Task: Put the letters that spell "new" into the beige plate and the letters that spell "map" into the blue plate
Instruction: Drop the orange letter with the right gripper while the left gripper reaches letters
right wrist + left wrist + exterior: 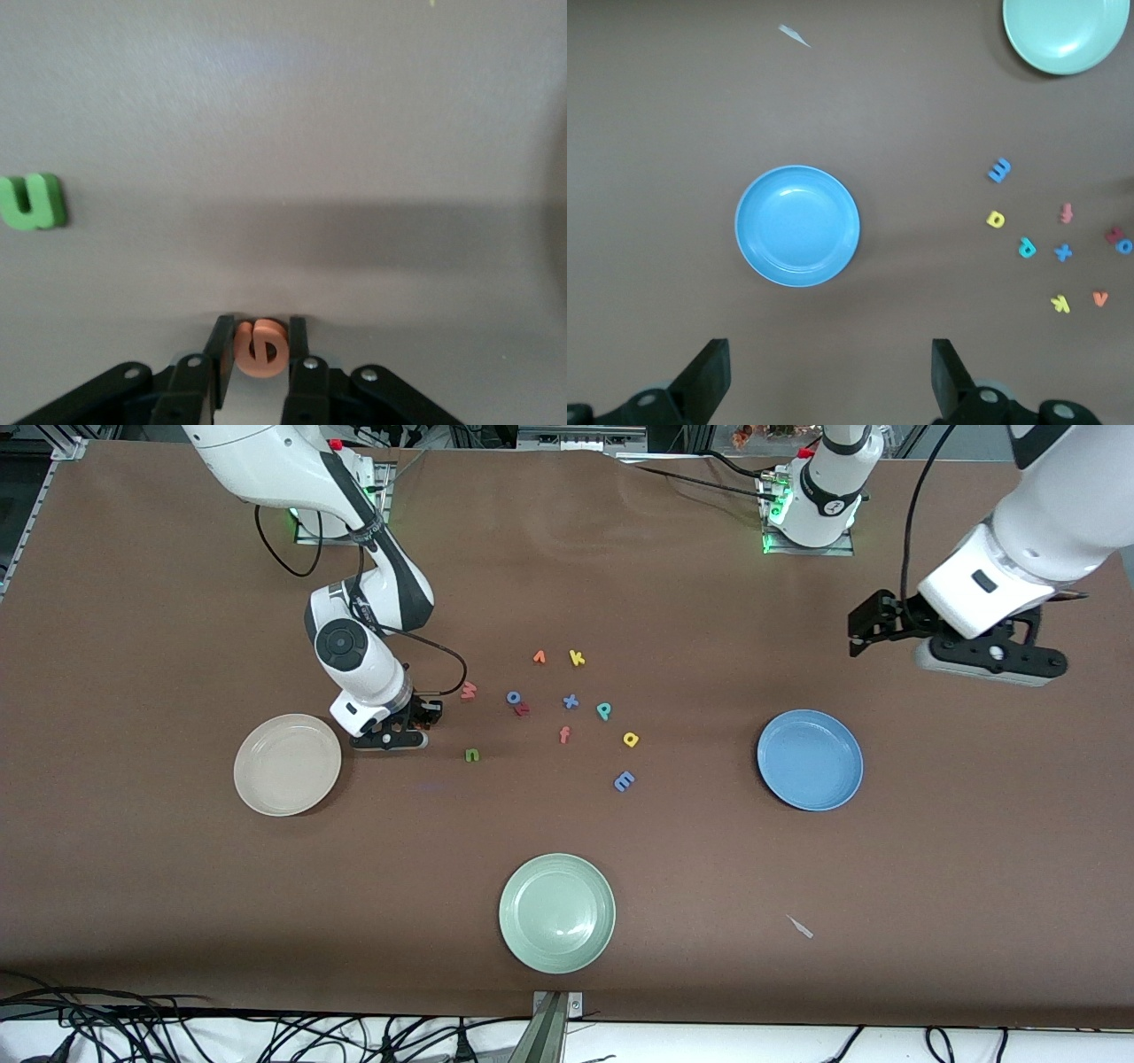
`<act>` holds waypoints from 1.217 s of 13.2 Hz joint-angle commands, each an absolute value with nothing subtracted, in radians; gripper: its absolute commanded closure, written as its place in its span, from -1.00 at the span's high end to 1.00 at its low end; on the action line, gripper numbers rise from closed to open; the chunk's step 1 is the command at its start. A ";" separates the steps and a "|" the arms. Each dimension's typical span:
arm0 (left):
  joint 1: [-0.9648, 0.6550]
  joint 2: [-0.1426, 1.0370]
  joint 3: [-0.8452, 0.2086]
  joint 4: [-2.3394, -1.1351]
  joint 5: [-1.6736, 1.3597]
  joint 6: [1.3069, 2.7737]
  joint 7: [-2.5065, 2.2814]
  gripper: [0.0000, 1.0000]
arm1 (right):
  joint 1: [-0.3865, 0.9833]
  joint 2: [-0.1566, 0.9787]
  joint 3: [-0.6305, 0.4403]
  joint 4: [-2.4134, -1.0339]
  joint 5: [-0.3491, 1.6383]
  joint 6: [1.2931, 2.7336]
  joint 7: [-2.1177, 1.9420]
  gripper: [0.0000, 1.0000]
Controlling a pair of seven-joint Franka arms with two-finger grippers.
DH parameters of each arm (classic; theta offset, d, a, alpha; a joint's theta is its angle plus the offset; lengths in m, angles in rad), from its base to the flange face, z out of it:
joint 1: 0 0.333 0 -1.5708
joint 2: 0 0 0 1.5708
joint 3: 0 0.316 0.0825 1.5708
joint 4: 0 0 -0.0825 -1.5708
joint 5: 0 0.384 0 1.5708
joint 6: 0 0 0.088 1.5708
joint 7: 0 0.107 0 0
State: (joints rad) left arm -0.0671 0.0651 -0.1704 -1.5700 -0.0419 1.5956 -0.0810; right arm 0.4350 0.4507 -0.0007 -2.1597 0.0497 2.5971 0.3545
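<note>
the right gripper [260,347] was clamped on the orange "e" [260,348] down at the table, just beside the beige plate [287,764], which held nothing. the green "n" [472,755] lay near it. the left gripper [831,376] moved with fingers spread above the bare blue plate [797,226].

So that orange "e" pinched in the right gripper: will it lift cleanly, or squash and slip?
The orange "e" looks like thick foam, so probably very light and slightly squashy. The right gripper pinches it by its outer edges, so slipping seems unlikely. Being flat, it should not roll if dropped.
</note>
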 commanded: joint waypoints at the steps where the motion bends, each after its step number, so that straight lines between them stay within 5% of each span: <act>1: -0.081 0.142 -0.210 -1.546 -0.057 1.577 -0.046 1.00 | 0.434 0.439 -0.023 -2.074 0.055 2.446 0.333 -0.61; 5: -0.126 0.259 -0.233 -1.545 -0.066 1.641 0.020 1.00 | 0.434 0.425 -0.141 -1.991 0.041 2.240 0.090 -0.60; 12: -0.316 0.489 -0.241 -1.548 0.015 1.928 0.018 1.00 | 0.414 0.448 -0.301 -1.985 -0.029 2.246 -0.196 -0.48; 14: -0.394 0.569 -0.238 -1.548 0.015 2.046 0.002 1.00 | 0.397 0.454 -0.299 -1.983 -0.022 2.264 -0.183 0.98; 16: -0.423 0.647 -0.232 -1.548 0.017 2.168 -0.002 1.00 | 0.405 0.453 -0.295 -1.982 -0.009 2.260 -0.167 1.00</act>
State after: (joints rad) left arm -0.3930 0.5685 -0.2445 -1.5760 -0.0092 2.0849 -0.0034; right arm 0.3982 0.4484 -0.3018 -1.9921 -0.0109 2.2587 -0.1731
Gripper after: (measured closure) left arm 0.000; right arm 0.471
